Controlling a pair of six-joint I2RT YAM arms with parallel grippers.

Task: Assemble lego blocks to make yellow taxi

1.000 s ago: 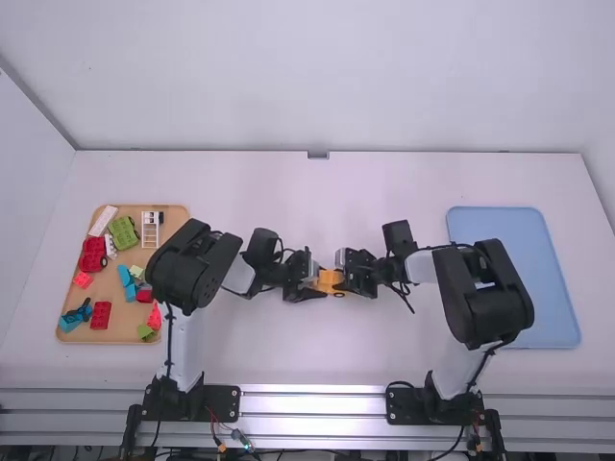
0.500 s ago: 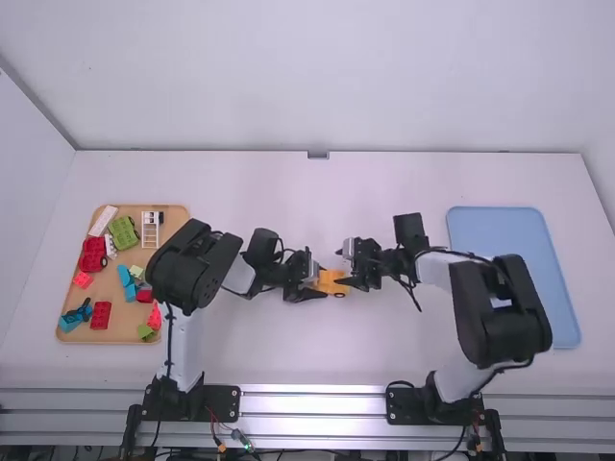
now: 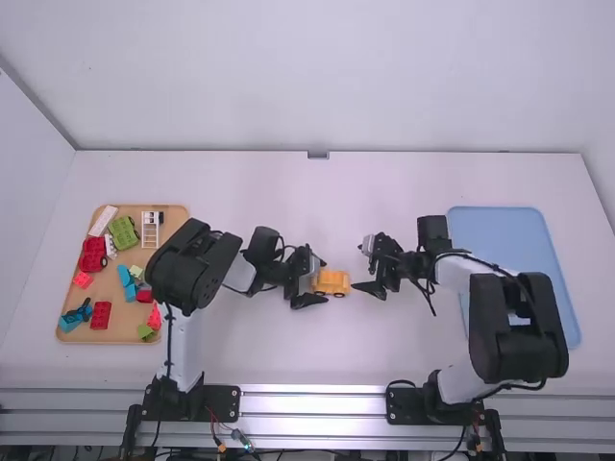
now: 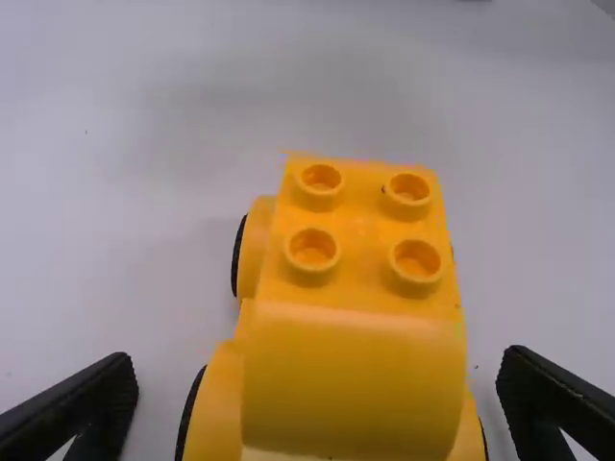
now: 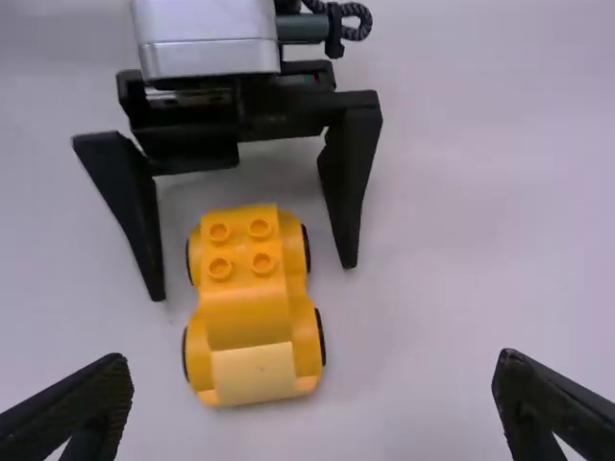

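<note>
Yellow taxi point(image 3: 332, 281) seems fully assembled on the tabletop point(image 3: 288, 355).
Left gripper point(image 4: 317, 358) and right gripper point(image 5: 313, 359) have fingers apart; only delivery to the blue tray point(image 3: 509, 235) may remain.

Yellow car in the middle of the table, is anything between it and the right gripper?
Nothing visible stands between the yellow car and the right gripper. The left gripper, fingers open, straddles the car's studded end, on the side away from the right gripper, so it doesn't block that gap.
</note>
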